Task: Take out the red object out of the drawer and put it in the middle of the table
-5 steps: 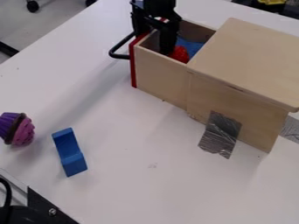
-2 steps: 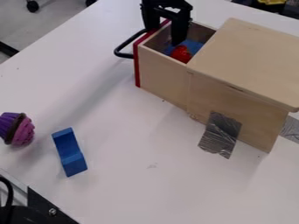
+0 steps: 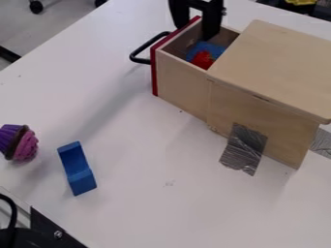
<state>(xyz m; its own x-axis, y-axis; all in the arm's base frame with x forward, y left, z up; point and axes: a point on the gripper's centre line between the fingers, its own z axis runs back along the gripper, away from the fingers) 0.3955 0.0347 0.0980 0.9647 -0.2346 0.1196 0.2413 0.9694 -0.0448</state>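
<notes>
The red object (image 3: pixel 203 60) lies inside the open drawer (image 3: pixel 183 71), near the edge of the wooden box's lid, right by a blue thing (image 3: pixel 205 47) in there. The gripper (image 3: pixel 194 33) hangs at the drawer's red front end, its two fingers apart, one of them over the drawer's opening. A black handle (image 3: pixel 140 60) sticks out from the red front.

The wooden box (image 3: pixel 278 63) stands on a white table (image 3: pixel 136 208), and a strip of silvery tape (image 3: pixel 244 149) runs from its side down onto the tabletop; more tape (image 3: pixel 321 143) shows at the right edge. The surface has a faint grey scuff in the middle, a few small dark specks and a soft shadow slanting away from the drawer. Toward the lower left sit a blue block (image 3: pixel 77 168) with a hollowed side and, near it, a purple and pink toy cupcake (image 3: pixel 19 143).

Beyond the table, at the upper left, is a grey floor (image 3: pixel 55 29) with dark wheels (image 3: pixel 36 7). A black plate (image 3: pixel 55 230) with a screw occupies the lower left corner, and something yellow (image 3: pixel 300 2) sits among dark things at the upper right.
</notes>
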